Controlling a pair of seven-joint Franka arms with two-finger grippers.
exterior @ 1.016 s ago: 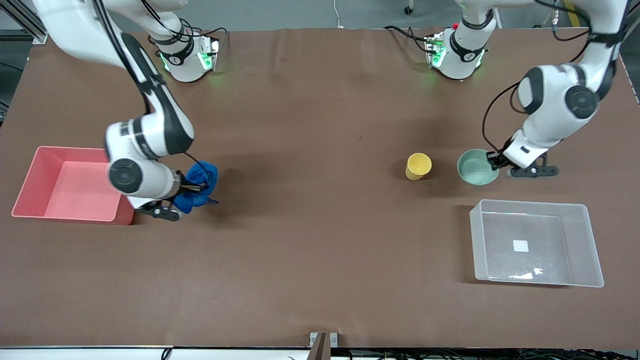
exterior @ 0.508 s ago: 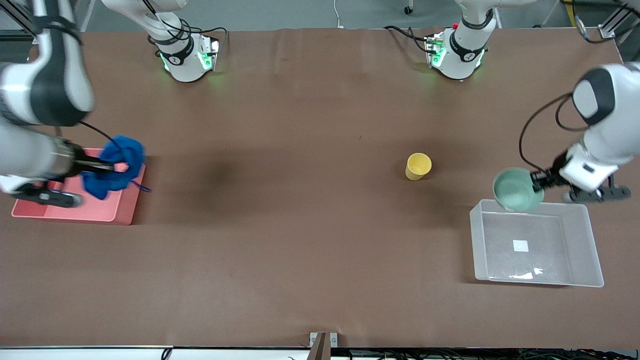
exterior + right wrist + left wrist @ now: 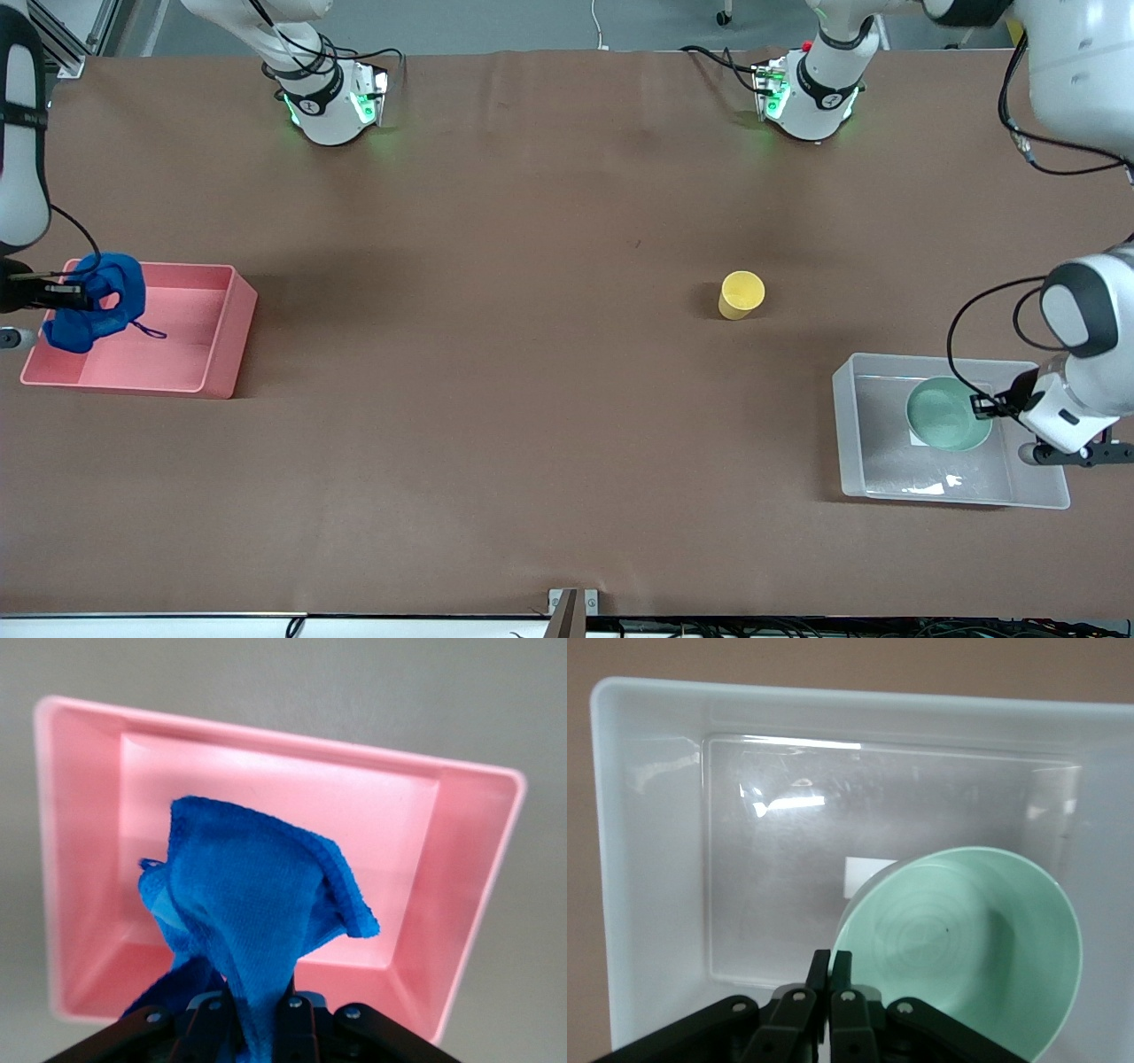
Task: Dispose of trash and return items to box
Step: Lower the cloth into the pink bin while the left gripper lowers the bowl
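Observation:
My left gripper [image 3: 982, 406] is shut on the rim of the mint-green bowl [image 3: 946, 415] and holds it over the clear plastic box [image 3: 852, 425]. In the left wrist view the bowl [image 3: 966, 948] partly covers the box's white label [image 3: 864, 875], and the gripper [image 3: 831, 967] pinches the rim. My right gripper [image 3: 71, 294] is shut on the blue rag [image 3: 102, 301] and holds it over the pink bin [image 3: 232, 330]. In the right wrist view the rag [image 3: 252, 904] hangs from the gripper [image 3: 259, 1005] over the pink bin [image 3: 478, 895]. The yellow cup [image 3: 741, 294] stands on the table, farther from the front camera than the box.
The brown table [image 3: 532, 399] spreads between the pink bin at the right arm's end and the clear box at the left arm's end. Both arm bases [image 3: 332, 97] stand along the table's edge farthest from the front camera.
My left gripper lifted the bowl off the table and carried it over the clear box. My right gripper carried the rag from beside the pink bin to over it.

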